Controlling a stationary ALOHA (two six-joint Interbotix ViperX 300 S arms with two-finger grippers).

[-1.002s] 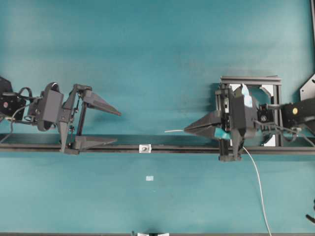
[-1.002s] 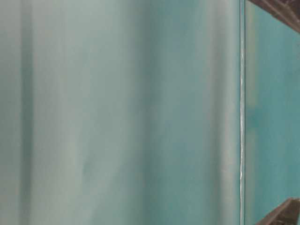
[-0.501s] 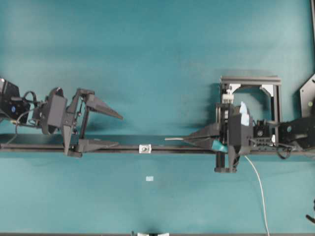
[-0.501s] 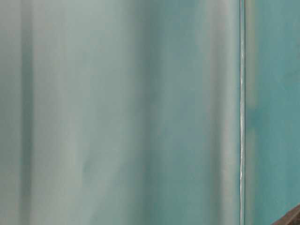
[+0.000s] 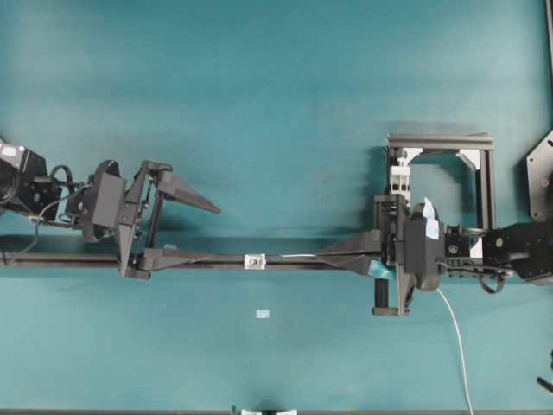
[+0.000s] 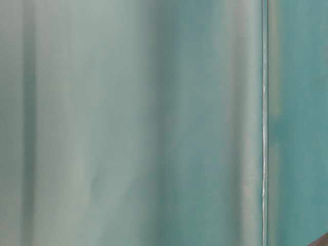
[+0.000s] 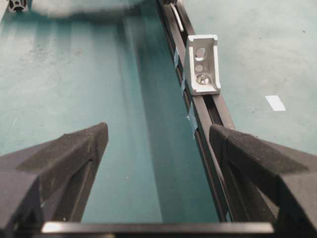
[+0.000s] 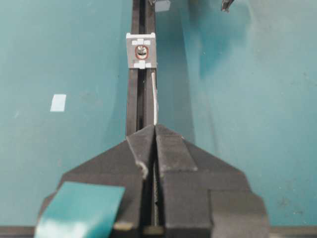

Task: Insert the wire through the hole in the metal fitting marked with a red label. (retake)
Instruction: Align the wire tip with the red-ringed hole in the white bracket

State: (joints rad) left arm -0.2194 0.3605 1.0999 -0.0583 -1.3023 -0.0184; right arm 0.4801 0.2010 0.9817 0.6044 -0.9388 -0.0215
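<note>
The metal fitting (image 5: 254, 260) is a small silvery bracket on the long black rail (image 5: 78, 258). In the right wrist view the fitting (image 8: 141, 50) shows its hole (image 8: 141, 50) ringed in red. My right gripper (image 5: 321, 256) is shut on the wire (image 5: 298, 256), whose short free end points left along the rail and stops just short of the fitting. In the right wrist view the wire (image 8: 155, 99) lies slightly right of the hole. The rest of the wire (image 5: 458, 346) trails toward the front edge. My left gripper (image 5: 214, 233) is open and empty, its lower finger on the rail left of the fitting (image 7: 202, 64).
A pale tape rectangle (image 5: 263, 314) lies in front of the rail. A black frame (image 5: 441, 141) with a white clamp block (image 5: 398, 180) stands behind my right arm. The table-level view shows only blurred teal.
My right gripper has moved forward onto the rail line and left toward the fitting, carrying the wire. My left gripper has shifted a little right along the rail.
</note>
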